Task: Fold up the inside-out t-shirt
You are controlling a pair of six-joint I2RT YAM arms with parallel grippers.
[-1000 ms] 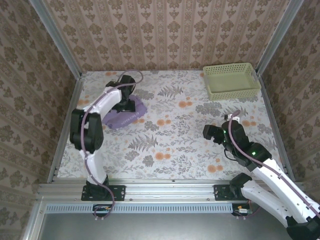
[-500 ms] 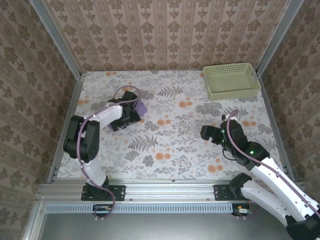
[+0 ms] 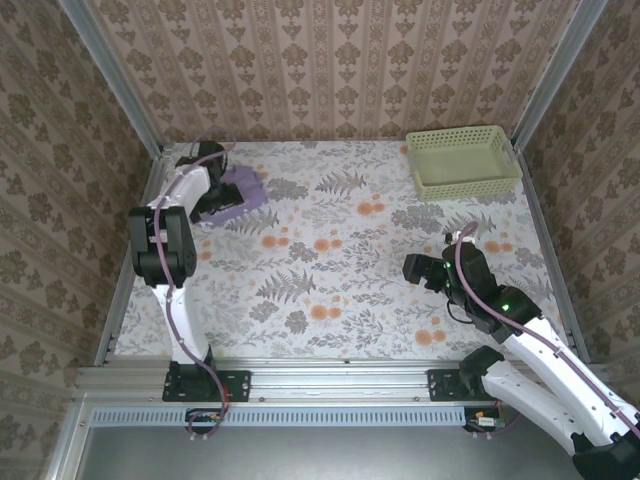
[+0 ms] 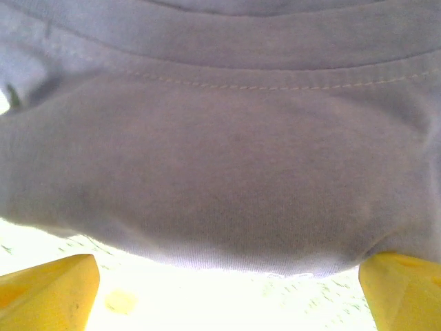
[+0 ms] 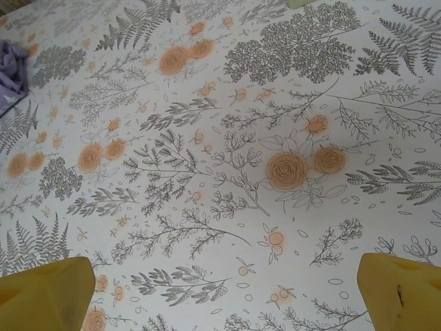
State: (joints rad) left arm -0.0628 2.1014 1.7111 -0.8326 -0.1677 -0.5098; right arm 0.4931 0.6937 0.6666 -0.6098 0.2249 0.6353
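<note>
While the left gripper (image 4: 227, 286) has its jaws spread wide, with yellow fingertips (image 4: 48, 289) low at either side and pinching nothing, a stitched hem (image 4: 275, 79) and a bulge of lavender cloth hang just in front of them. Out from there, the shirt (image 3: 238, 192) lies as a folded, fairly flat bundle at the far left corner of the table (image 3: 330, 250). The right gripper (image 3: 418, 268) is released too, hovering over bare floral cloth on the near right, well apart from the shirt. The basket (image 3: 462, 160) sits in the far right corner. I'd say the work is at the closing step of setting the folded shirt at the far left. Next the left jaws only need to finish placing the folded shirt there and back away.
</note>
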